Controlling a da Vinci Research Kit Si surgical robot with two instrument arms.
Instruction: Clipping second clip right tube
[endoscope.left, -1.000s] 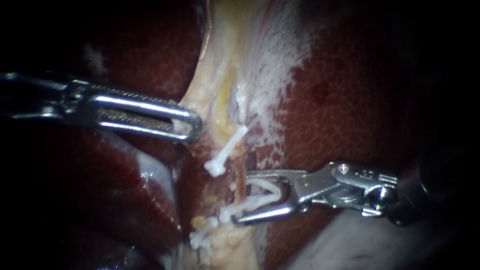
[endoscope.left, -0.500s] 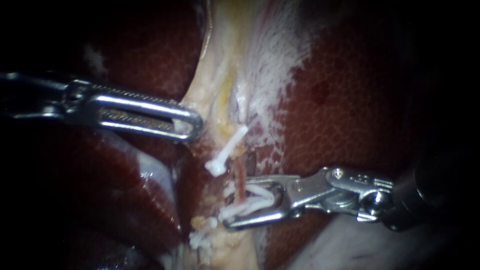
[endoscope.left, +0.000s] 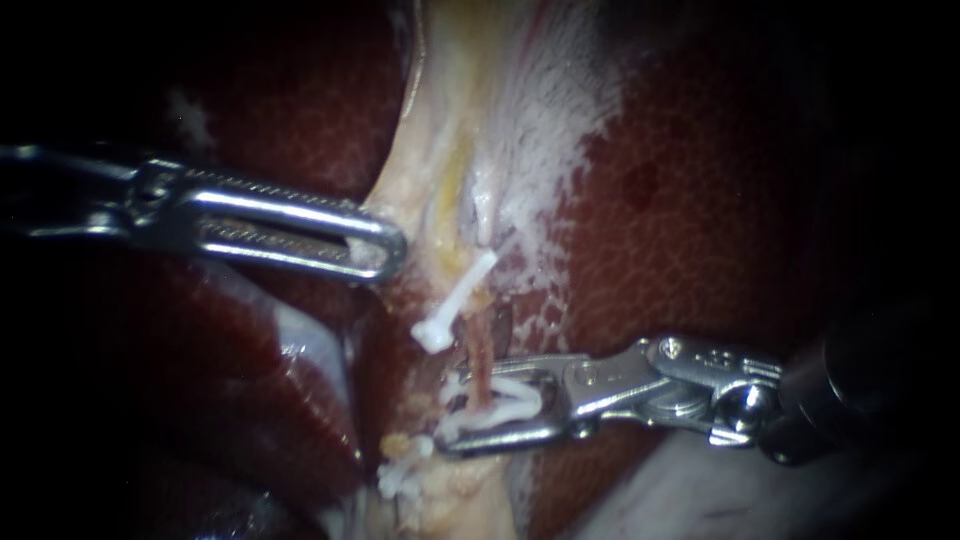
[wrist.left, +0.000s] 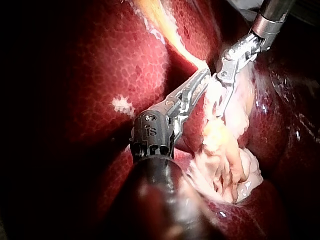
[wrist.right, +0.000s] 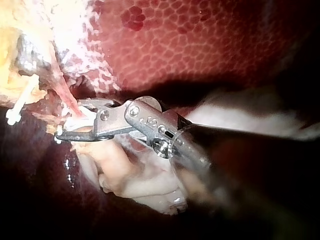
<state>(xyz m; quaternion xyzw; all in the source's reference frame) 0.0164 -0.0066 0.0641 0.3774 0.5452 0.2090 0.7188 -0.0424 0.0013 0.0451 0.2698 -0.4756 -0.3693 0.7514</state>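
We are working at the tube (endoscope.left: 484, 352), a thin reddish strand that is running up and down in the endoscope view, just below the upper clip (endoscope.left: 455, 300), which is sitting aslant against the pale tissue (endoscope.left: 440, 180).

Our right instrument (endoscope.left: 452, 410) is the nearer one. It is coming in from the side, crosswise to the tube's long axis. Its jaws are standing apart, one above the other, with the white loaded clip (endoscope.left: 515, 400) seated between them and both jaws bearing on it.

The tube is crossing the gap between those jaws. We judge that the coming squeeze is depending on keeping them square to it.

Our left instrument (endoscope.left: 385, 250) is lying well apart from the tube. Its jaws are pressed together on the edge of the pale tissue, apparently holding it taut.

No brand or label is showing on tissue or clips (stamped marks on the instrument bodies are being left unread).
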